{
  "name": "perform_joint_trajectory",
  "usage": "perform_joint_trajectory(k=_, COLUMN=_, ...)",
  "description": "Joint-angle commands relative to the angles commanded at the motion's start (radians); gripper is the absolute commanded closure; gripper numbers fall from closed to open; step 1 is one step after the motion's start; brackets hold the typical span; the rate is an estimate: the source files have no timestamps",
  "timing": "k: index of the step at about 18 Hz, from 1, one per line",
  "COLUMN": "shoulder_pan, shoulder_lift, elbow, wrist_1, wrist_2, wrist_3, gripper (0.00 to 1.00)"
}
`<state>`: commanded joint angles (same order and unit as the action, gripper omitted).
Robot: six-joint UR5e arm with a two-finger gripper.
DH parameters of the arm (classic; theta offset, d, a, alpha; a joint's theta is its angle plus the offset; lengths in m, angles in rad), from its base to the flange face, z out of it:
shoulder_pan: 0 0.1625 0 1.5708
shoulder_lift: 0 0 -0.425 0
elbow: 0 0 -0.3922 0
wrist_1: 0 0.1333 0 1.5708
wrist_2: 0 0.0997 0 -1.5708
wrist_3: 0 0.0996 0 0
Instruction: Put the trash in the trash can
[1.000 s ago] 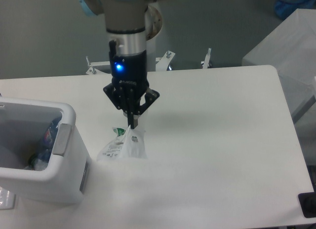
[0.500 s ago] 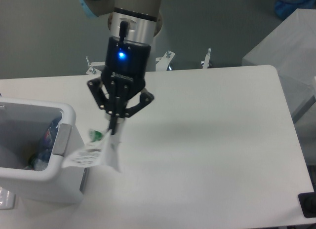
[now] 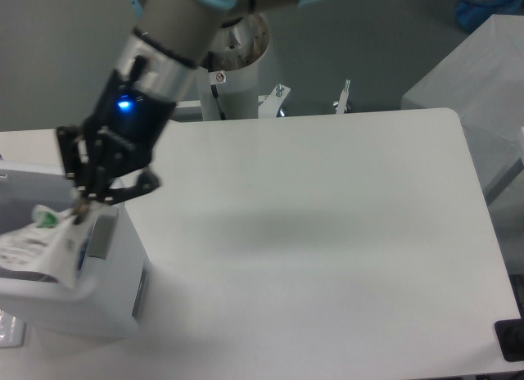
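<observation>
My gripper (image 3: 80,210) is shut on the top edge of the white wrinkly wrapper (image 3: 37,247) with green-black print. The wrapper hangs from the fingertips over the open top of the white trash can (image 3: 115,302) at the left edge of the table. The can's grey panel (image 3: 101,232) shows on its right wall, just right of the wrapper. The arm leans in from the upper middle, tilted toward the left. The clear bluish bottle is hidden from view behind the wrapper and gripper.
The white table (image 3: 327,257) stretches right from the can. The robot's base column (image 3: 237,77) and mounting bolts stand at the table's back edge. A grey covered box (image 3: 483,93) stands beyond the right edge.
My gripper has lifted the wrapper off the table and carried it left, from the table's middle-left to above the trash can's opening. The arm now tilts left.
</observation>
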<state>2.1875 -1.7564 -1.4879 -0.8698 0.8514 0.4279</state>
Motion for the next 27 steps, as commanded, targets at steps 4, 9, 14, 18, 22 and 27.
perform_joint_trajectory(k=4, shoulder_pan=-0.003, shoulder_lift=0.0, elbow=-0.008, wrist_1=0.002, wrist_2=-0.002, wrist_3=0.024, gripper=0.09)
perform_joint_trajectory(k=9, shoulder_pan=-0.002, shoulder_lift=0.009, elbow=-0.022, wrist_1=0.002, wrist_2=-0.002, wrist_3=0.035, gripper=0.0)
perform_joint_trajectory(k=14, shoulder_pan=0.027, shoulder_lift=0.005, elbow=0.001, wrist_1=0.003, wrist_2=0.021, wrist_3=0.075, gripper=0.0)
perform_joint_trajectory(k=18, shoulder_pan=0.078, shoulder_lift=0.0, elbow=0.049, wrist_1=0.003, wrist_2=0.144, wrist_3=0.103, gripper=0.0)
perform_joint_trajectory(k=22, shoulder_pan=0.152, shoulder_lift=-0.017, elbow=0.064, wrist_1=0.002, wrist_2=0.257, wrist_3=0.184, gripper=0.0)
perform_joint_trajectory(k=27, shoulder_pan=0.215, shoulder_lift=-0.035, elbow=0.074, wrist_1=0.0, wrist_2=0.411, wrist_3=0.339, gripper=0.0)
